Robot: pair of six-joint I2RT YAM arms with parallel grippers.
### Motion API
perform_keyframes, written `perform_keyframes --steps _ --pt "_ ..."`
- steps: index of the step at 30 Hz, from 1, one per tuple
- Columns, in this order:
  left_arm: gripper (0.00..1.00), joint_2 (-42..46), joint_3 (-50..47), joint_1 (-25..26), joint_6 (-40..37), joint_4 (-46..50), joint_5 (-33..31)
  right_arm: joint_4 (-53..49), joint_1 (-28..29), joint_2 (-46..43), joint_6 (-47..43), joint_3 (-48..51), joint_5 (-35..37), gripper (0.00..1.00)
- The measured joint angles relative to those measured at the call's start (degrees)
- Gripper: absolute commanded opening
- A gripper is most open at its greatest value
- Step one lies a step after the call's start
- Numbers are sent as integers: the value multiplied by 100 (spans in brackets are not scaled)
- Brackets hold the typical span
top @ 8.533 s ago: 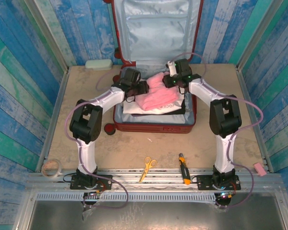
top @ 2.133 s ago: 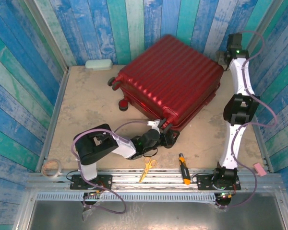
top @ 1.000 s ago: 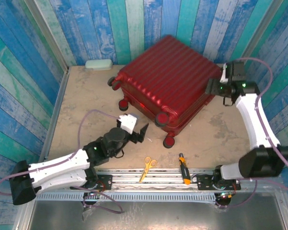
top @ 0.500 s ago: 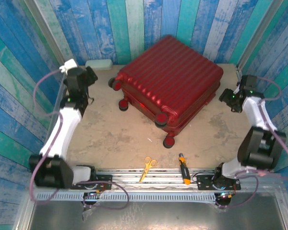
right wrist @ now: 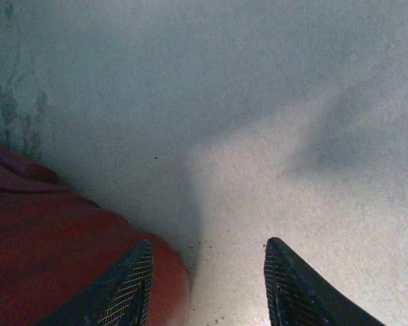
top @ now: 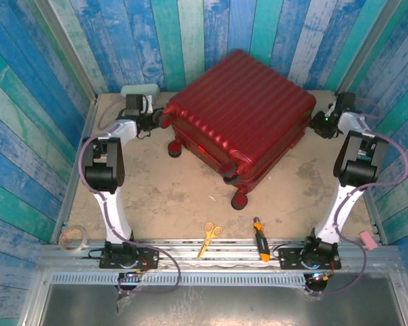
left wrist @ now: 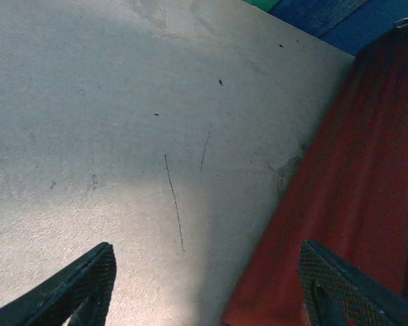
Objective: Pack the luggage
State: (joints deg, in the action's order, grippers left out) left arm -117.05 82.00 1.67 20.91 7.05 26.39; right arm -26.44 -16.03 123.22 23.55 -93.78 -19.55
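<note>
The suitcase (top: 238, 119), gaping seconds ago, now lies shut across the far middle of the table (top: 177, 197), and both arms have swung to the table's far corners, left gripper (left wrist: 205, 248) and right gripper (right wrist: 209, 242) with jaws spread and empty, so packing looks done.

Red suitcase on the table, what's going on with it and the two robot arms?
The dark-red ribbed hard-shell suitcase lies closed, skewed on the tan table. The left gripper hovers beside its wheeled far-left corner and the right gripper beside its right corner, both open and holding nothing.
</note>
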Motion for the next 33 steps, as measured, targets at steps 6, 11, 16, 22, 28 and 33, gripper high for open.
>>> perform_keyframes --steps 6,11,16,22,28,33 --pt "74 4 -120 20 -334 -164 127 345 90 127 125 -7 -11 46" --pt "70 229 -1307 142 -275 -1099 105 758 238 787 155 -474 -151 44" --pt "69 1137 -3001 396 -50 -1624 -286 1165 540 1099 118 -708 -616 44" --pt "69 2535 -3866 1497 -92 -1276 -756 1388 979 1196 157 -920 -1088 48" --pt "69 3246 -4380 2208 -81 -942 -870 1513 1119 1193 4 -1237 -1069 58" --pt "75 4089 -4572 2232 -72 -507 -1641 975 1252 935 -474 -1115 -706 66"
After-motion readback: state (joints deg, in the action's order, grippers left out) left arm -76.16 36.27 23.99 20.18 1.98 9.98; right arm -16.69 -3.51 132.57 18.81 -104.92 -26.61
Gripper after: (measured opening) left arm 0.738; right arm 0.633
